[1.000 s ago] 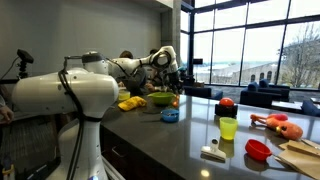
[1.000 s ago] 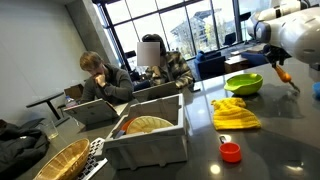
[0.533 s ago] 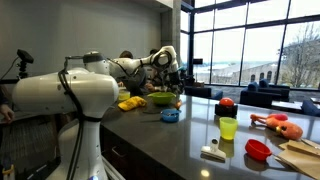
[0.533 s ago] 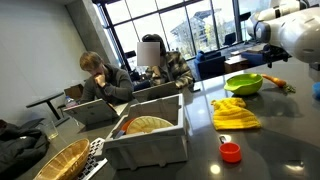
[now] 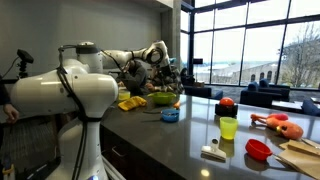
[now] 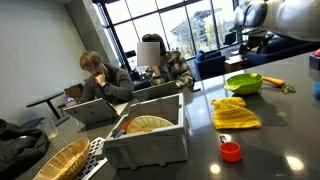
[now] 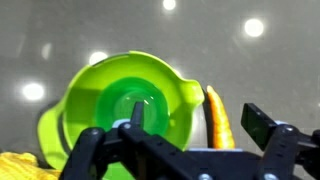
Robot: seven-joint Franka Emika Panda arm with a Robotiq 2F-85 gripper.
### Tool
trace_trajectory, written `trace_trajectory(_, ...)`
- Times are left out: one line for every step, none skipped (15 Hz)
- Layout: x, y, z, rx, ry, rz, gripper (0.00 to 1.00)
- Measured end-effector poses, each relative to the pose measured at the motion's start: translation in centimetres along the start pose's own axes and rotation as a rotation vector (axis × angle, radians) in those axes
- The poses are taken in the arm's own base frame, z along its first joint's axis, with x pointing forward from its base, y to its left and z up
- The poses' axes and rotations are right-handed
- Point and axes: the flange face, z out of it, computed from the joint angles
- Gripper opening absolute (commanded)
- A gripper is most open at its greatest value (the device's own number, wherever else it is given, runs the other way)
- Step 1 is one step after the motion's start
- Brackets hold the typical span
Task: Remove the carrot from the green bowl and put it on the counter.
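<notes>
In the wrist view the green bowl [image 7: 125, 105] is empty and fills the middle left. The carrot [image 7: 216, 115], a small orange stick, lies on the dark glossy counter [image 7: 280, 60] just outside the bowl's right rim. My gripper [image 7: 197, 122] hangs above them, open, its two fingers standing either side of the bowl's edge and the carrot, holding nothing. In both exterior views the bowl [image 5: 160, 98] [image 6: 243, 83] sits on the counter with the arm raised above it, and the carrot [image 6: 277, 85] shows as a tiny orange spot beside the bowl.
A yellow cloth [image 6: 235, 113] lies next to the bowl. A small blue bowl [image 5: 170, 115], a yellow-green cup [image 5: 228, 128], a red ball [image 5: 226, 103], an orange-red toy [image 5: 278, 124] and a red dish [image 5: 258, 149] stand along the counter. A white bin [image 6: 150, 135] sits nearer one end.
The gripper went from shut on the carrot to open, leaving the carrot on the counter beside the bowl. The arm has since lifted up and away from the counter.
</notes>
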Motion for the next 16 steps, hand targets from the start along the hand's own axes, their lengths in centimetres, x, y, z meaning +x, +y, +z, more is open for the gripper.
trace_trajectory(-0.9,1.5,-1.6,-0.029,-0.046,-0.011,1.00)
trace_trajectory(-1.8,2.8,-3.3,-0.060,-0.089,-0.017,1.00)
trace_trajectory(-2.6,3.9,-5.0,-0.091,-0.130,-0.021,1.00)
trace_trajectory(-3.3,4.8,-6.8,-0.139,-0.166,-0.014,1.00)
trace_trajectory(-4.0,5.1,-8.7,-0.161,-0.203,-0.009,1.00)
trace_trajectory(-4.5,5.2,-10.5,-0.183,-0.241,0.002,1.00)
trace_trajectory(-5.0,5.0,-12.3,-0.205,-0.276,0.016,1.00)
trace_trajectory(-5.4,4.7,-14.1,-0.246,-0.308,0.041,1.00)
trace_trajectory(-5.8,4.0,-15.8,-0.264,-0.341,0.061,1.00)
trace_trajectory(-6.1,3.4,-17.0,-0.288,-0.372,0.087,1.00)
trace_trajectory(-6.1,3.2,-17.8,-0.332,-0.398,0.120,1.00)
trace_trajectory(-5.9,2.9,-18.1,-0.332,-0.425,0.145,1.00)
trace_trajectory(-5.4,3.2,-17.8,-0.322,-0.452,0.165,1.00)
trace_trajectory(-5.0,4.0,-17.3,-0.311,-0.472,0.173,1.00)
trace_trajectory(-4.6,5.2,-16.7,-0.316,-0.479,0.176,1.00)
trace_trajectory(-4.2,6.2,-16.0,-0.291,-0.486,0.162,1.00)
